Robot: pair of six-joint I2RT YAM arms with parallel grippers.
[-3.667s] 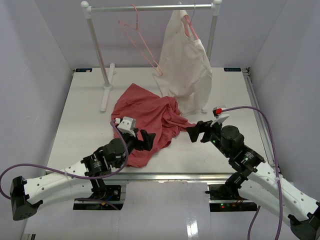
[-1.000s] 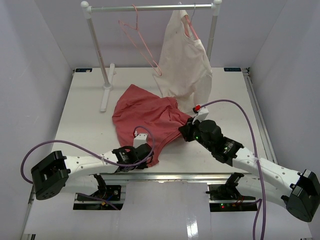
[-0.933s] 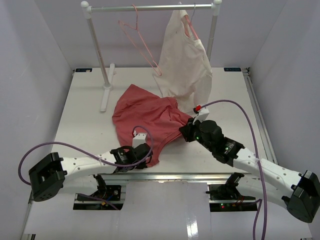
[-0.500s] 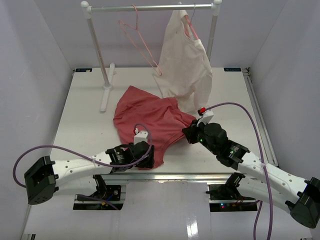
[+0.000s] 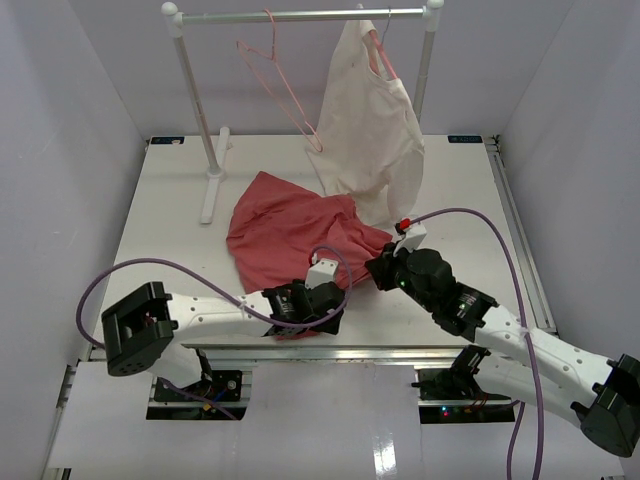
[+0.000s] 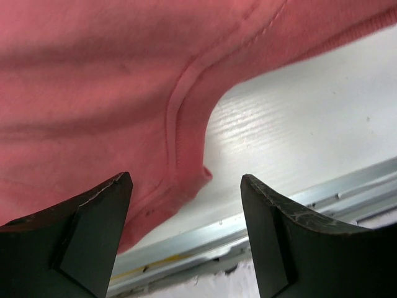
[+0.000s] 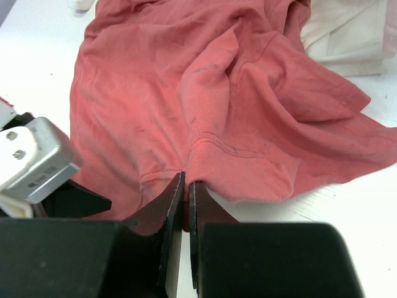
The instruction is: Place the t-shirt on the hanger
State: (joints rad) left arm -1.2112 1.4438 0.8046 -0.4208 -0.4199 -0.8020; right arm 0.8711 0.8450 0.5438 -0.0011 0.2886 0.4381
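The left gripper (image 6: 186, 183) has its jaws spread wide. Just ahead of its two dark fingers (image 6: 80, 236) lies the near corner of the t-shirt (image 6: 93, 74), where a stitched hem curves down to a small tip. The cloth fills the space ahead and to the left of this gripper. Ahead to its right is the bare white table (image 6: 298, 143), and close under the fingertips runs the metal strip (image 6: 205, 245) of the table's edge. I cannot tell if the left finger touches the cloth.

The right gripper (image 7: 186, 186) has its jaws pressed together and pinches a fold of the t-shirt's hem at the tips. From this pinch a ridge of cloth runs straight ahead, and the crumpled shirt spreads to both sides. Far ahead and to the right of this gripper is the cream garment (image 7: 347, 37), with its lower end beside the shirt's far edge. Close on its left is the grey camera box (image 7: 34, 161) of the left arm.

The hanger (image 5: 300, 103) hangs tilted from the rail (image 5: 300, 15), well beyond both grippers and just left of the cream garment.
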